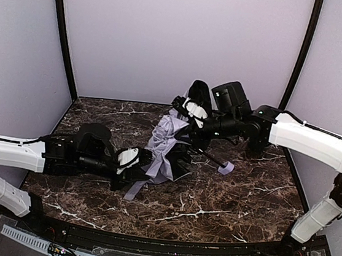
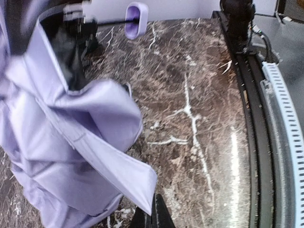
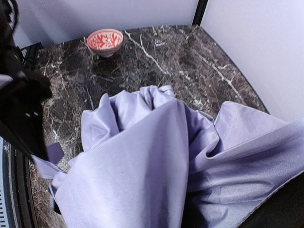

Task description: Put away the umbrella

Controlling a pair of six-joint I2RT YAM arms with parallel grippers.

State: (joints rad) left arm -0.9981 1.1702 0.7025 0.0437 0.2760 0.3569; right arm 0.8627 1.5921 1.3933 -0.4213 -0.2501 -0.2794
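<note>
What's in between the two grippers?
The crumpled umbrella fills the stretch from the left gripper to the right gripper, in the top view.

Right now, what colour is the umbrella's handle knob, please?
Handle knob: pale lavender, clearest in left wrist view.

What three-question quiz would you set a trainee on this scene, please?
1. True or false: the umbrella lies neatly folded, with its fabric wrapped tight.
2. Multiple choice: the bowl at the far end of the table in the right wrist view is A) plain blue, B) red and white, C) green.
3. Short answer: what sits at the end of the thin black shaft in the left wrist view?

Key
1. False: the fabric is loose and crumpled.
2. B.
3. The lavender handle knob.
</note>
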